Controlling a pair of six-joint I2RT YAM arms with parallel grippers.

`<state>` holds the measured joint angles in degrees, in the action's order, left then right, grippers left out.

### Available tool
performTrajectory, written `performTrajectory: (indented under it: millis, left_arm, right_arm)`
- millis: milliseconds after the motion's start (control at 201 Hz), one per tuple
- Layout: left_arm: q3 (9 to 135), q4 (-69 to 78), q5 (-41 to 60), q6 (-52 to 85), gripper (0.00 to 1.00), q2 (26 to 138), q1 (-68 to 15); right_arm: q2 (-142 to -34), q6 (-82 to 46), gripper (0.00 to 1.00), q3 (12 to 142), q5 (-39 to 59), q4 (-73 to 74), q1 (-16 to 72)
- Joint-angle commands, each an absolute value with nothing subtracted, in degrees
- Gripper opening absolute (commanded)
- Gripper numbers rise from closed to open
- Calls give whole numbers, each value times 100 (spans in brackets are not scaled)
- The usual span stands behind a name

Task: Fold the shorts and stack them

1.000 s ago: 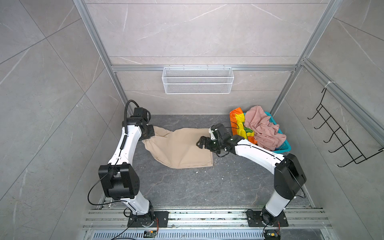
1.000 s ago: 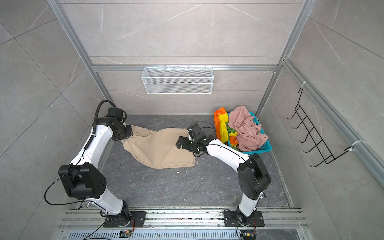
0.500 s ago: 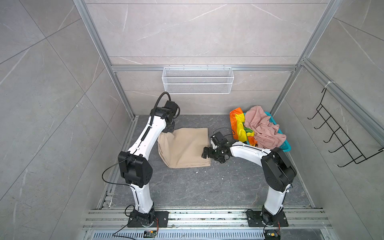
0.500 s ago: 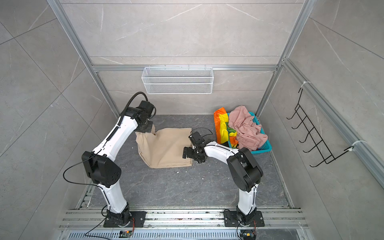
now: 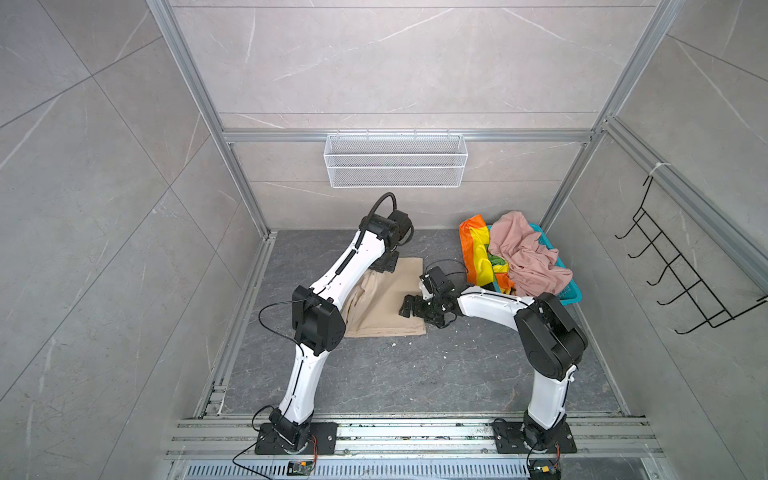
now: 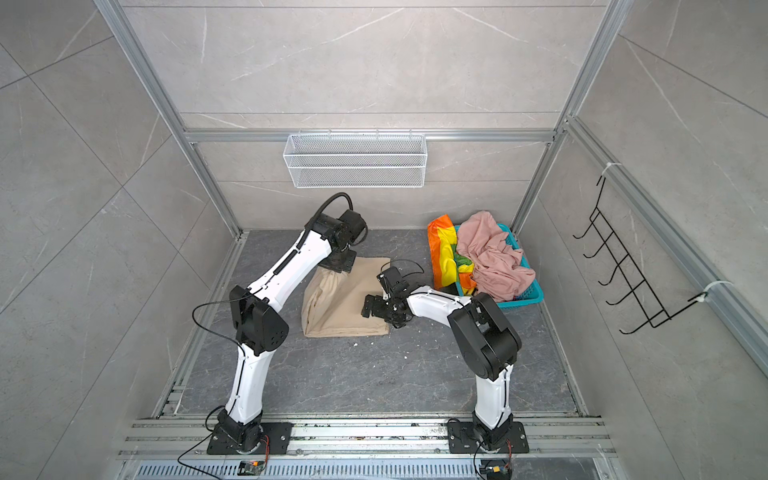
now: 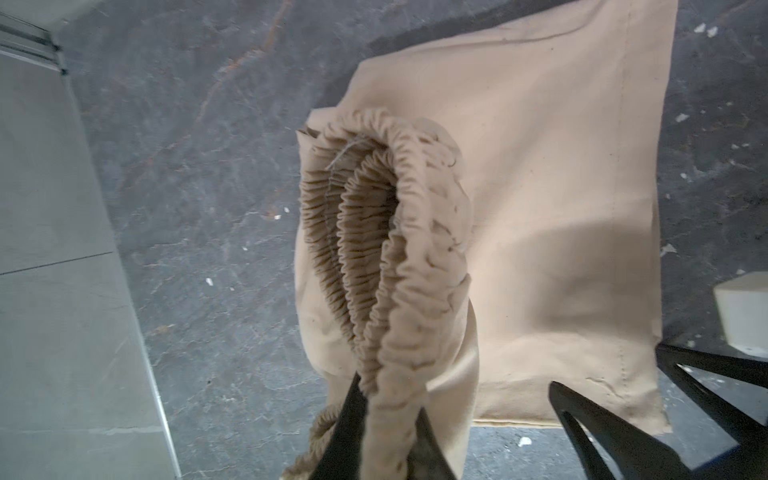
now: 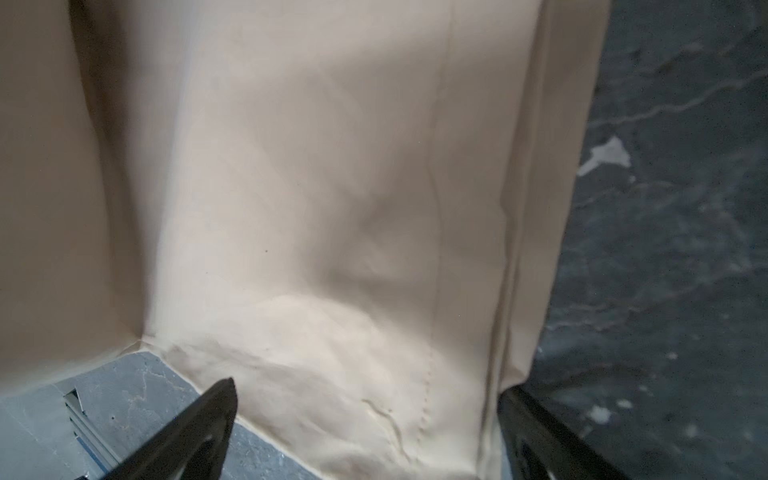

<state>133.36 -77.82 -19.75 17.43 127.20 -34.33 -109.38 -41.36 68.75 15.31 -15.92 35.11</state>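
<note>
left gripper (image 7: 388, 401) clamped on the gathered waistband of the beige shorts (image 5: 374, 316), held up over the half-folded cloth. right gripper (image 8: 368, 390) spread wide over the hem; whether it touches, i can't tell. rainbow-striped shorts (image 5: 478, 253) and pink shorts (image 5: 528, 257) heaped on the teal basket (image 5: 571, 293). risk: the elastic bunch springs open on release, undoing my fold.
</note>
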Motion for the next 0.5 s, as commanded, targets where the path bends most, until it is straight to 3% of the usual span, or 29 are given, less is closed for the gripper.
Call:
performTrajectory:
  millis: [0, 115, 184, 359, 443, 493]
  left_arm:
    - [13340, -7629, -1181, 2096, 12, 12732, -3386]
    - [12871, -6887, -666, 2254, 18, 12342, -3388]
    - [12482, -6230, -367, 2284, 27, 11863, -3385]
    - [11788, -5105, 105, 2328, 75, 10566, -3271]
    - [10867, -4462, 476, 2584, 98, 9804, -2924]
    - [10045, -3883, 955, 2914, 99, 9318, -2568]
  right_arm:
    - [-10981, -4287, 100, 6541, 1665, -1501, 3527]
    - [-10837, -4342, 99, 6387, 1743, -1349, 3524]
    - [-10742, -4364, 99, 6316, 1786, -1302, 3524]
    - [-10222, -4314, 99, 6162, 1760, -1477, 3470]
    - [-9869, -4249, 99, 6096, 1685, -1659, 3383]
    - [-9660, -4202, 99, 6078, 1604, -1817, 3312]
